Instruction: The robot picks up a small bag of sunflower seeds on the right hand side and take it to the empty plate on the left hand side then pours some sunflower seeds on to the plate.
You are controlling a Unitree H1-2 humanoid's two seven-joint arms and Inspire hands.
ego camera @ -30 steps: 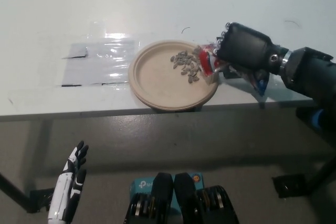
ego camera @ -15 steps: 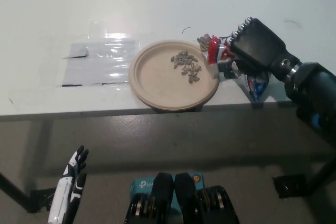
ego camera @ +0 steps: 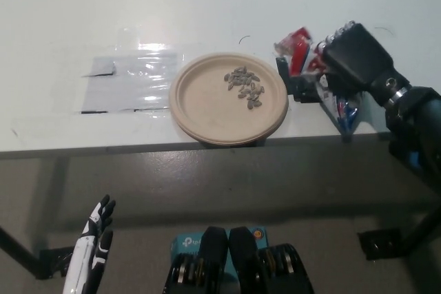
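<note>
Fingers: the black right hand (ego camera: 355,56) has its fingers (ego camera: 339,36) wrapped round a small red, white and blue foil bag of sunflower seeds (ego camera: 303,56), holding it above the white desk (ego camera: 103,12).
Bag position: just to the right of the round beige paper plate (ego camera: 207,118), clear of its rim, near the desk's front edge.
Bag direction: its long axis runs steeply diagonal, upper left to lower right; the crumpled red mouth points mostly up and somewhat left, toward the plate, and the tail sticks out below the hand on the right.
Seeds: a small heap of dark sunflower seeds (ego camera: 244,86) lies on the plate's upper right part.
Other hand: the white left hand (ego camera: 93,253) hangs low at the lower left, below the desk, fingers apart, holding nothing.
Risk: the mouth looks open, so any tilt downward could spill seeds onto the desk beside the plate; a loose grip on slick foil could drop the bag over the edge.
</note>
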